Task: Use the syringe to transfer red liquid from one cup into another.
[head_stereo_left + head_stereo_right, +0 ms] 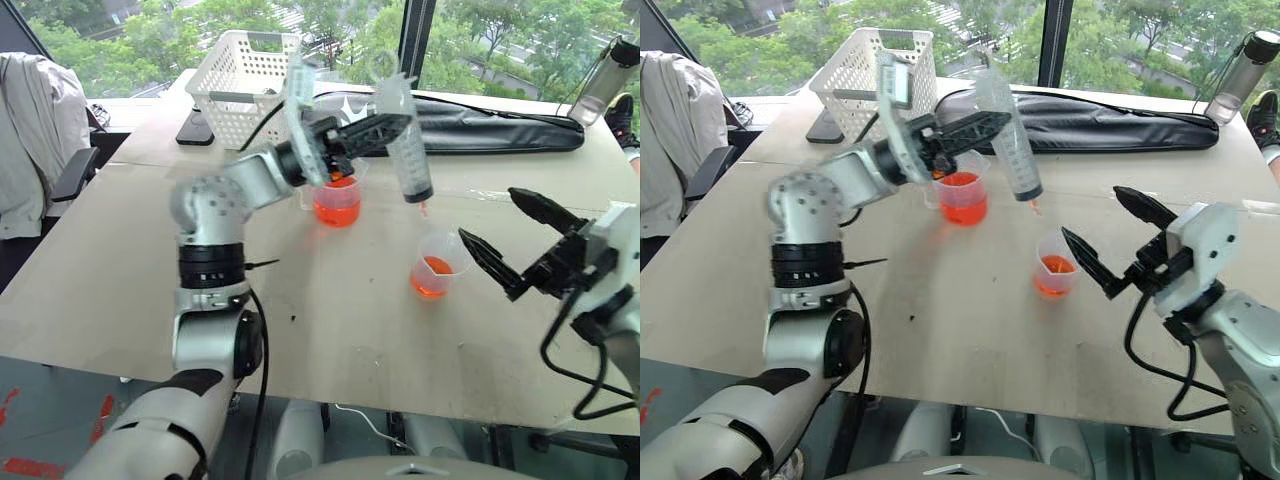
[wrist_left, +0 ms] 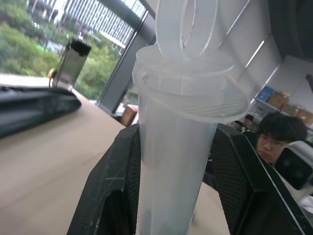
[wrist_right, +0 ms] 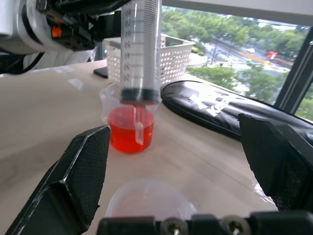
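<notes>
My left gripper [image 1: 400, 125] is shut on the syringe [image 1: 405, 140], and its black fingers [image 2: 110, 188] press either side of the clear barrel [image 2: 173, 147]. The syringe hangs upright, tip down in the air, between the two cups in the head views. The plunger seal sits low in the barrel [image 3: 141, 49]. The larger cup [image 1: 337, 200] with a handle holds red liquid [image 3: 129, 129]. The smaller cup [image 1: 436, 265] holds a little red liquid too. Just right of the smaller cup, my right gripper [image 1: 490, 215] stands wide open and empty, with that cup's rim [image 3: 149, 196] low between its fingers [image 3: 73, 186].
A white basket [image 1: 250, 85] and a long black bag [image 1: 490, 125] lie along the table's far side, with a bottle [image 1: 605, 80] at the far right corner. A dark flat object [image 1: 195, 128] lies beside the basket. A person [image 2: 279, 142] sits beyond the table.
</notes>
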